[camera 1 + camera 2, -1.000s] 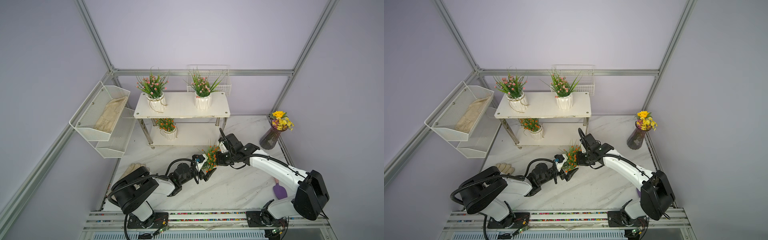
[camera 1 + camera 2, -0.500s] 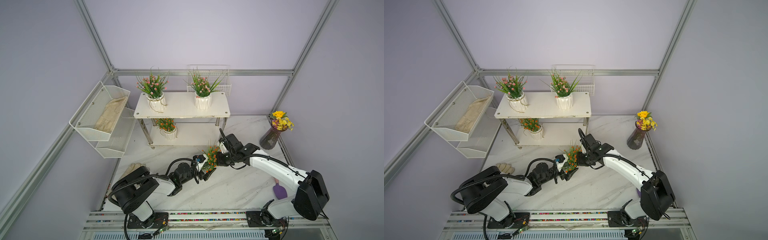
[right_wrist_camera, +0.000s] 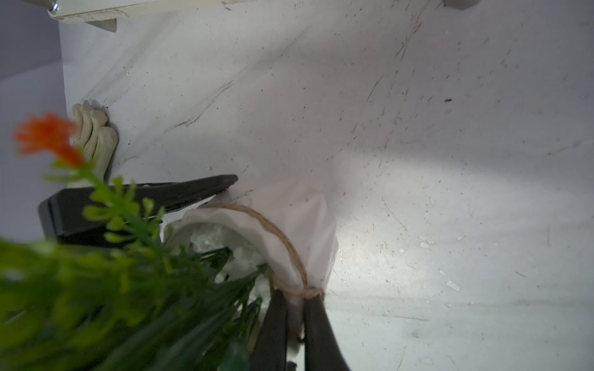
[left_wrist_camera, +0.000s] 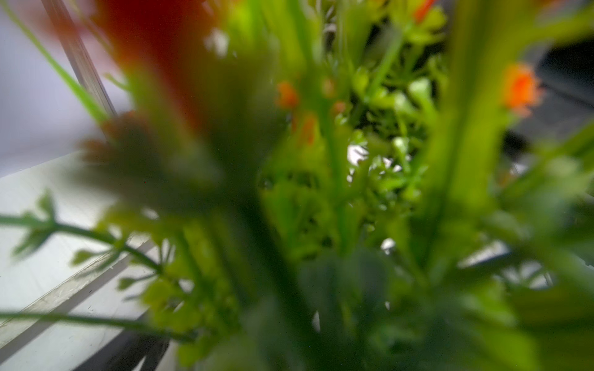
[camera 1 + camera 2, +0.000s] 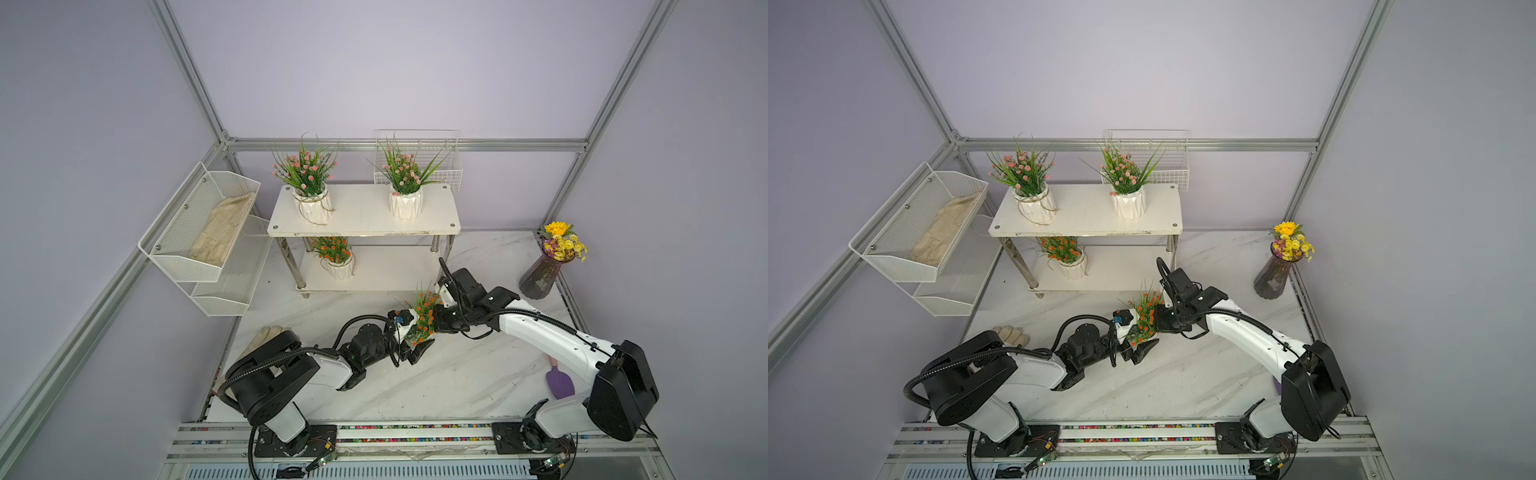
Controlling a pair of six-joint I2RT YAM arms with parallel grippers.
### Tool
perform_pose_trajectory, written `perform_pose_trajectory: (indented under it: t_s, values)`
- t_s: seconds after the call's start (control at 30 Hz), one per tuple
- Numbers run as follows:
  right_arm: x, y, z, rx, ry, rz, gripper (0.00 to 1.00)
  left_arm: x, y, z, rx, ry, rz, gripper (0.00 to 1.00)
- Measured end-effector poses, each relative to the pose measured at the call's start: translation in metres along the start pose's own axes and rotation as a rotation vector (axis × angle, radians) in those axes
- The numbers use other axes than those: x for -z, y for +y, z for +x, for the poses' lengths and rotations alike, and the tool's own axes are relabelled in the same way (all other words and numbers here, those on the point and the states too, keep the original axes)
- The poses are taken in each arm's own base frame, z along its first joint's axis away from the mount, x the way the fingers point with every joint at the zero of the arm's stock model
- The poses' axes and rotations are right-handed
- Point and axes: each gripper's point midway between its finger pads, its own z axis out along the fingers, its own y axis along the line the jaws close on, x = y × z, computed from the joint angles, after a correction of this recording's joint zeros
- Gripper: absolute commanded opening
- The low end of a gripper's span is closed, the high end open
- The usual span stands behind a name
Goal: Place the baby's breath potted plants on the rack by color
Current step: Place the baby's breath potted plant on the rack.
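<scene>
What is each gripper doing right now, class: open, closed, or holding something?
Left gripper: open, jaws wide around the orange potted plant.
Right gripper: shut on that plant's pot rim.

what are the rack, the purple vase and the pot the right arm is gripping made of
Rack: white boards, likely laminated wood, matte; shiny metal legs, chrome-looking.
Purple vase: probably glass, since it looks dark, translucent and glossy.
Pot: smooth white, likely ceramic, though plastic is possible; rough brown twine, jute-like, tied round it.
</scene>
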Motion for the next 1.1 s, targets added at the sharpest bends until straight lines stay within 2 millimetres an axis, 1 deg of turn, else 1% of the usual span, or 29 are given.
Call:
perform_pose_trajectory:
  t_s: [0.1,0.2,0.23,0.3,0.37,0.4,0.5,0.73,0.9,0.97,1.03,1.1]
  values:
    - [0.0,0.0,0.001,-0.001,0.004,0.001,0.09,0.0,0.0,0.001,0.001,0.006,-0.002,0.93]
    - [0.0,-0.001,0.002,-0.003,0.007,0.002,0.09,0.0,0.0,0.002,0.002,0.009,0.001,0.84]
    - [0.0,-0.001,0.002,-0.003,0.007,0.003,0.09,0.0,0.0,0.001,0.002,0.006,0.002,0.79]
    - [0.0,-0.002,0.002,-0.004,0.005,0.007,0.09,-0.001,-0.001,0.0,0.0,0.003,0.008,0.58]
    - [0.0,-0.003,0.002,-0.004,0.004,0.01,0.09,-0.001,-0.002,0.001,0.0,0.007,0.011,0.47]
    - [0.0,-0.003,0.001,-0.003,0.002,0.011,0.1,-0.001,-0.001,0.004,0.003,0.019,0.008,0.44]
    - [0.0,-0.004,0.002,-0.005,0.002,0.015,0.1,-0.001,-0.001,0.008,0.006,0.035,0.008,0.38]
    - [-0.004,-0.008,0.004,-0.006,0.001,0.022,0.12,-0.004,0.0,0.012,0.012,0.065,0.005,0.31]
    - [-0.005,-0.008,0.004,-0.007,-0.007,0.017,0.19,-0.004,0.003,0.016,0.015,0.085,-0.012,0.28]
    - [0.0,-0.002,0.001,-0.003,-0.026,-0.008,0.22,-0.004,0.005,0.026,0.021,0.122,-0.027,0.27]
    - [0.012,0.005,-0.005,0.007,-0.065,-0.041,0.25,-0.003,0.008,0.04,0.028,0.171,-0.044,0.26]
    - [0.024,0.013,-0.009,0.016,-0.105,-0.072,0.26,-0.004,0.01,0.042,0.026,0.18,-0.055,0.26]
